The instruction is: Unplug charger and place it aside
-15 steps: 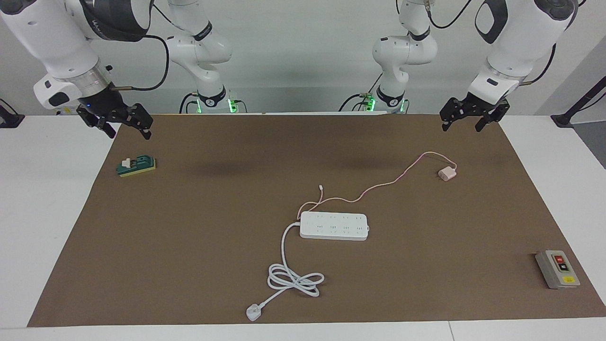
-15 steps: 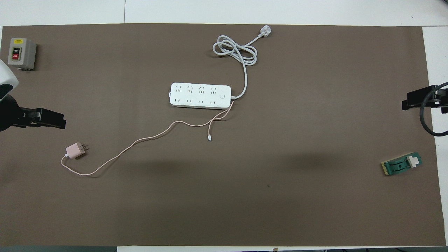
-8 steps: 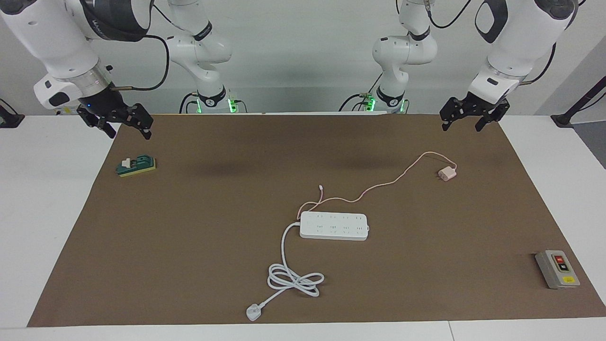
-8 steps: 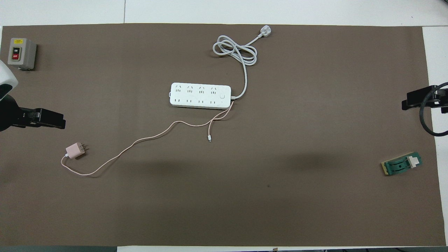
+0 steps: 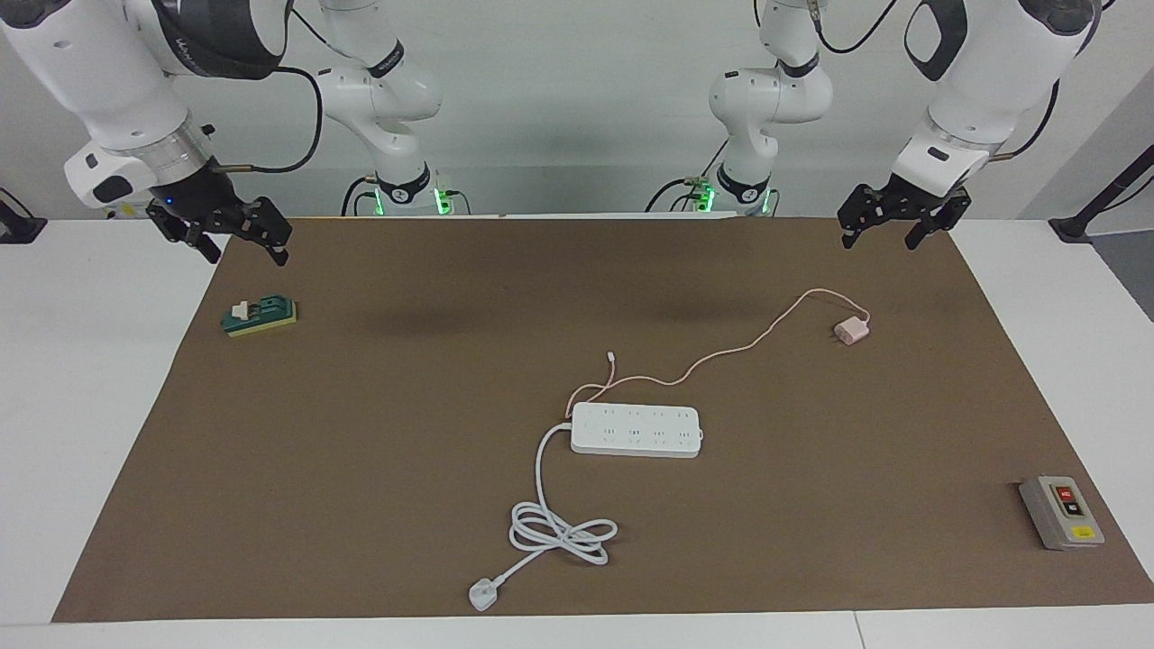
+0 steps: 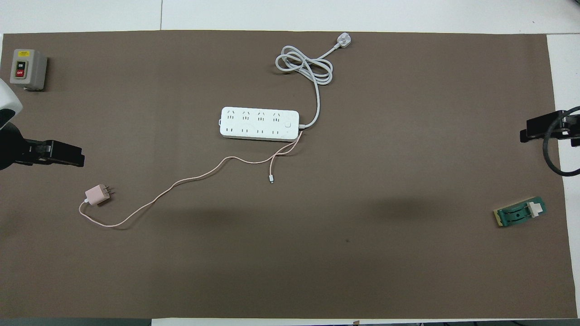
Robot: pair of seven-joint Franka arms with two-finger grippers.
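Charger [image 5: 851,331] lies unplugged, looks light and rigid with floppy cable, grab cube sides; left gripper [image 5: 892,225] spread empty above mat, right gripper [image 5: 233,238] likewise.

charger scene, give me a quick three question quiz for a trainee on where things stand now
1. True or false: the charger is plugged into the power strip.
2. Which gripper hangs closest to the charger? A) left gripper B) right gripper
3. Fill in: the green block lies toward the ____ arm's end of the table.

Key: 1. False, it lies on the brown mat with its prongs bare, nearer to the robots than the strip. 2. A. 3. right.
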